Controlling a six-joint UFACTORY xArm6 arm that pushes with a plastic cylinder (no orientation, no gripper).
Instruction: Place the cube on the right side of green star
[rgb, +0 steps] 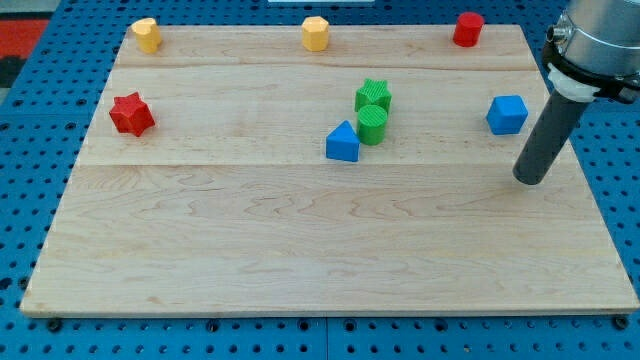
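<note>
Surface: pale wooden board (300, 250) lying on a blue pegboard bench.
End effector: my tip (531, 180), a bare dark rod with nothing to open or close, holding nothing, touching no block.
Task's thing: blue cube (507, 114), near the board's right edge, well to the right of the green star (372, 95).
Key relation: the cube lies just up and left of my tip, on the far side; the star is further left again.
Judgement: a leftward push from the cube's right face looks needed.
Neighbours: green cylinder (372, 125) touching the star's near side; blue triangular block (342, 143) beside it.
Writing: none readable.
</note>
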